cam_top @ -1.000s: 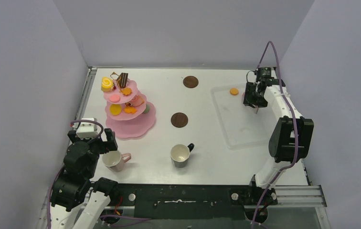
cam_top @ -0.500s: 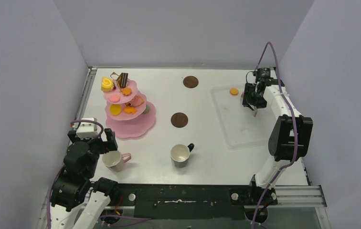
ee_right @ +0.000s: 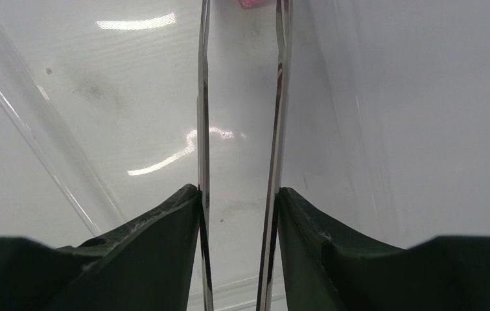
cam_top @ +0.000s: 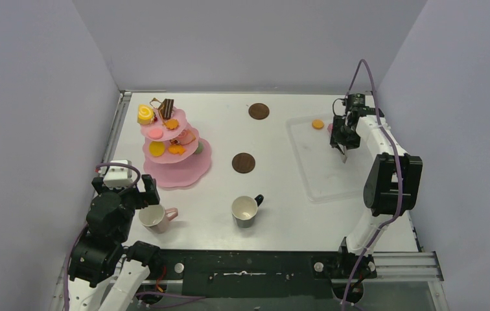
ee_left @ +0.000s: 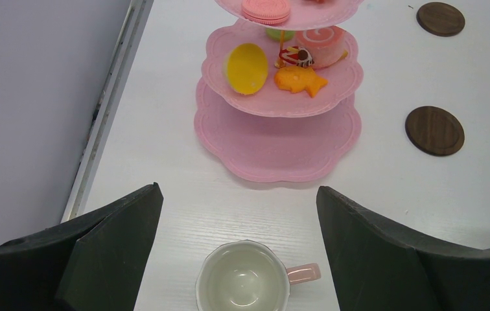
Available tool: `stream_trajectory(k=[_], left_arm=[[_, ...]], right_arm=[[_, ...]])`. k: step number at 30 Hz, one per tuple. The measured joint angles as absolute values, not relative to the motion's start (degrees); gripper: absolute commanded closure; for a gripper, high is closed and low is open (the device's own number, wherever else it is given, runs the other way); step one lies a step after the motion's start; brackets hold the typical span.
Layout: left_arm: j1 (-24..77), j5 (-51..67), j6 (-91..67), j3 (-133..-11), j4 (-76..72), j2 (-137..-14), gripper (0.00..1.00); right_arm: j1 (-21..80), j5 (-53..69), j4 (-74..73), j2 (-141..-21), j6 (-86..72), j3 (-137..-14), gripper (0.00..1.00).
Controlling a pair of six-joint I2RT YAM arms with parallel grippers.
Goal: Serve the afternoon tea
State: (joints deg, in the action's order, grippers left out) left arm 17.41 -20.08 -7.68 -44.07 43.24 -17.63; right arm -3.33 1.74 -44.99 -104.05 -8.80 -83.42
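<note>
The pink three-tier stand (cam_top: 185,173) is standing at the far left of the table (cam_top: 275,194), and its tiers are carrying the toy pastries (cam_top: 145,115). One orange pastry (cam_top: 318,124) is lying apart from them, in the far corner of the clear tray (cam_top: 330,172) on the right side. The two coasters are lying bare between stand and tray: the far coaster (cam_top: 258,111) near the back edge, the near coaster (cam_top: 243,162) toward the middle. The black mug (cam_top: 245,210) is standing upright in front of the near coaster, apart from it. The pink mug (ee_left: 242,285) is standing upright at the near left, with its handle pointing right.

The left gripper (ee_left: 237,189) is hovering above the pink mug with its jaws spread wide and is gripping nothing.

The right gripper (ee_right: 239,191) is reaching over the far part of the tray and is clamping the metal tongs (ee_right: 203,129). Each finger is pressing one tong arm from outside, and the arms are standing apart. A pink object is showing at the tong tips; whether the tips are pinching it cannot be told.
</note>
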Motion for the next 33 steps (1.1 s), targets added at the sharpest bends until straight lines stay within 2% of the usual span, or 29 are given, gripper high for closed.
stream_trajectory(k=[12,26,33], left_arm=[[17.69,-20.10,-7.70,-44.07,43.27,-15.94,0.12],[17.91,-20.12,-7.70,-44.07,43.27,-15.94,0.12],[17.91,-20.10,-7.70,-44.07,43.29,-15.97,0.12]], right_arm=[[-2.28,-0.89,-45.56,-103.92,-9.69,-83.42,0.67],[4.23,-2.57,-48.36,-96.71,-11.38,-83.42,0.69],[8.58,1.32,-48.71,-92.09,-12.73,-83.57,0.69]])
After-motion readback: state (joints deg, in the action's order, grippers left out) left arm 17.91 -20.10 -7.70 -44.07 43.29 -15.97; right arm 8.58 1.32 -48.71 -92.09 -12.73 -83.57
